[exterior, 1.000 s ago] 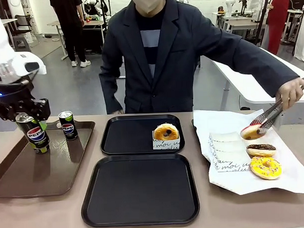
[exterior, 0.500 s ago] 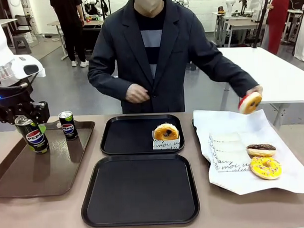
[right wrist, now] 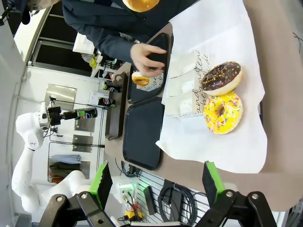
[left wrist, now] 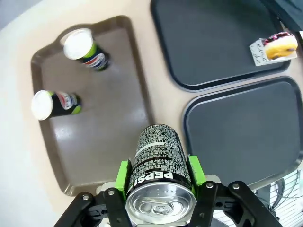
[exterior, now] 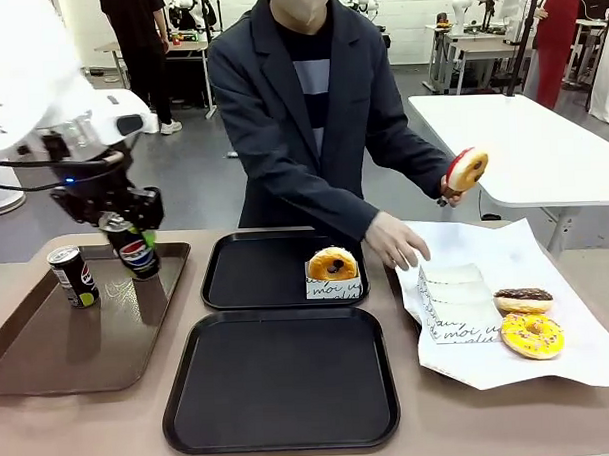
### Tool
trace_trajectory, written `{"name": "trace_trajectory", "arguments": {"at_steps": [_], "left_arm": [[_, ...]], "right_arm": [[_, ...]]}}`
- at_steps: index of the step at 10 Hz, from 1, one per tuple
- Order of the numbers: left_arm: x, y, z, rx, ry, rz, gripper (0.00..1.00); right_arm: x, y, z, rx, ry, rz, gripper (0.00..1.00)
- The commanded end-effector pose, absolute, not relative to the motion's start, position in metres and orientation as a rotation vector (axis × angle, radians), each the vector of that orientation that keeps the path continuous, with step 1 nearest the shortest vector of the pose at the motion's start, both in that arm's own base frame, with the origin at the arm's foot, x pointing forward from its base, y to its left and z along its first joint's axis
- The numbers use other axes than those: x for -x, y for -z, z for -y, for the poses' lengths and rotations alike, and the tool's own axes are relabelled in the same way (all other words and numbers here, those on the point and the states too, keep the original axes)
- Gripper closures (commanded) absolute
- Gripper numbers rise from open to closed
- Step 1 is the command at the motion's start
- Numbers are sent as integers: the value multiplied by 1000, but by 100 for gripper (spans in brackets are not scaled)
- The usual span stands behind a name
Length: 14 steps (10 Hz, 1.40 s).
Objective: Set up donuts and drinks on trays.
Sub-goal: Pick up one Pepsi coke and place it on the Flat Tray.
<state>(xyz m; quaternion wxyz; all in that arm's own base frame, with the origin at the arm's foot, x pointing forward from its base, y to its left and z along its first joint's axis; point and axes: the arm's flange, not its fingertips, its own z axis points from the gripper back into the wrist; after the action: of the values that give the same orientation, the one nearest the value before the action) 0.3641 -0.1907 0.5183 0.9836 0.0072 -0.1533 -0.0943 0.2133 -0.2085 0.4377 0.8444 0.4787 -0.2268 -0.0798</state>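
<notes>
The left hand is clenched on a Pepsi can, green pads pressed to both its sides. In the front view this can hangs tilted over the far end of the brown tray. Two more cans stand on that tray.

The right hand is released, its fingers wide apart with nothing between them, above the table's edge near the white paper.

Two black trays lie in the middle of the table. The far tray holds one glazed donut in a small white box at its right side. The near tray is bare.

On the paper lie a chocolate donut and a yellow donut, side by side, next to flat white boxes. The person holds a pink-iced donut up above the paper, the other palm reaching down at the paper's left edge.
</notes>
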Motion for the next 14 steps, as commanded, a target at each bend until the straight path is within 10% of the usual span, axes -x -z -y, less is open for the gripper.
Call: {"name": "trace_trajectory", "arguments": {"at_steps": [1, 9, 14], "left_arm": [[-382, -509, 220, -26, 197, 301, 41], [-442, -461, 306, -57, 245, 262, 41], [-333, -516, 60, -68, 311, 196, 41]], "right_arm": [[-213, -437, 209, -1019, 164, 486, 0], [-213, -437, 209, -1019, 164, 486, 0], [-213, -437, 209, -1019, 164, 486, 0]]}}
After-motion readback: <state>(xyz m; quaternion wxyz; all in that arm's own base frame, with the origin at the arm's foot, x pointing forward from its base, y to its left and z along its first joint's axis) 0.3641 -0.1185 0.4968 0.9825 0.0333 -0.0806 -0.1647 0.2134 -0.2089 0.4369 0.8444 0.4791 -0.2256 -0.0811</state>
